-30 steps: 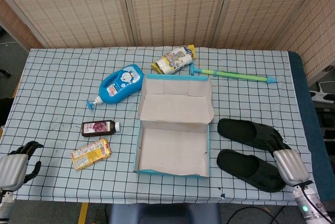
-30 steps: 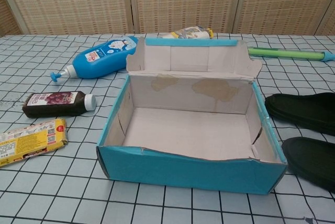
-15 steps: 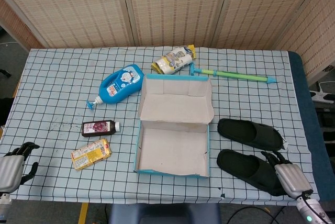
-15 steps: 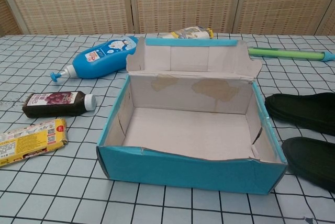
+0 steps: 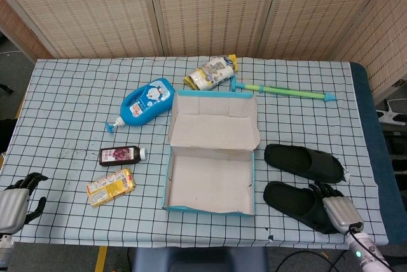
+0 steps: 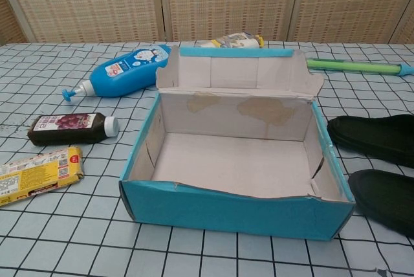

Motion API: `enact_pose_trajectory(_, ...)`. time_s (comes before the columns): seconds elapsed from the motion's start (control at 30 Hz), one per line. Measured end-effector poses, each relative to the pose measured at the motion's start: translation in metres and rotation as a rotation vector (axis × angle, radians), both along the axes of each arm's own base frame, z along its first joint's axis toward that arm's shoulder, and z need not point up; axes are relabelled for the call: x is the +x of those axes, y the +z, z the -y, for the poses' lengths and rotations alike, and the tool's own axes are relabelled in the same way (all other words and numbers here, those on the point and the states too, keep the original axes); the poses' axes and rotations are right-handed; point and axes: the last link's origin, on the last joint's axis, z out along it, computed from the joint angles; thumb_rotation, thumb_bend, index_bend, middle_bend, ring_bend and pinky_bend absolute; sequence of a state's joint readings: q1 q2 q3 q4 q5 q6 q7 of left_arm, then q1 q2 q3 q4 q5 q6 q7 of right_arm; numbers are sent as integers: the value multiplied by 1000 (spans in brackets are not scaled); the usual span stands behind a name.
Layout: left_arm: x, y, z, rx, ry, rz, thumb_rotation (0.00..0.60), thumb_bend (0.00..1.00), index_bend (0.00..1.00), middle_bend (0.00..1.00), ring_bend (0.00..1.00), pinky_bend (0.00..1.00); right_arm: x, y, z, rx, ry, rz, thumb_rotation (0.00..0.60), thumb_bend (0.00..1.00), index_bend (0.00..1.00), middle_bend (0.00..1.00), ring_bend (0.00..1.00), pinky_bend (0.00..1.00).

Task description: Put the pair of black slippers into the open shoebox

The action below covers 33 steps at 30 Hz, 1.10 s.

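The open shoebox (image 5: 210,208) (image 6: 233,211), blue outside and bare cardboard inside, stands mid-table with its lid flap up at the back. Two black slippers lie flat to its right, the far slipper (image 5: 302,162) (image 6: 378,136) and the near slipper (image 5: 294,201) (image 6: 388,198). My right hand (image 5: 336,211) sits low at the near slipper's right end, its dark fingers reaching onto the sole's edge with no clear grip. My left hand (image 5: 13,206) hovers off the table's front left corner, fingers apart and holding nothing. The chest view shows neither hand.
Left of the box lie a blue lotion bottle (image 5: 147,102), a dark small bottle (image 5: 119,154) and a yellow packet (image 5: 110,187). Behind it are a snack bag (image 5: 212,73) and a green stick (image 5: 286,90). The front table edge runs just below my right hand.
My right hand has come down and left from beside the slippers onto the near slipper's right end. The left hand stayed at the same height. Neither slipper has moved.
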<state>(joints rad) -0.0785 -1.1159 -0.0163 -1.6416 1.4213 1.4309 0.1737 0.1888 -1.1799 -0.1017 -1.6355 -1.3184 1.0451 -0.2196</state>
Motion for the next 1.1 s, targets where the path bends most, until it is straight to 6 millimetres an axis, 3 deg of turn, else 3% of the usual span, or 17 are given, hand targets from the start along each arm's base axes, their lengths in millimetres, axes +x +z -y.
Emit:
enact_pose_trajectory(0.1, 0, 1, 0, 4, 1, 5, 600, 448, 277, 228, 336, 492, -4, -7, 6, -13, 18, -17, 600, 0, 116, 136, 79, 298)
enact_pose_trajectory(0.23, 0, 1, 0, 2, 1, 5, 600, 448, 279, 228, 336, 491, -5, -11, 14, -63, 43, -21, 600, 0, 385, 375, 307, 438)
enact_pose_trajectory(0.37, 0, 0, 0, 0, 3, 3, 600, 449, 279, 228, 336, 491, -2, -8, 17, -127, 70, 2, 600, 0, 535, 495, 432, 533)
enact_pose_trajectory(0.9, -1, 1, -1, 1, 7, 8, 600, 449, 279, 228, 336, 492, 31, 28, 6, -258, 172, 46, 600, 0, 561, 515, 450, 551)
enact_pose_trajectory(1.1, -1, 1, -1, 0, 8, 8, 600, 449, 279, 228, 337, 492, 74, 48, 10, -345, 277, 52, 600, 0, 562, 515, 450, 552)
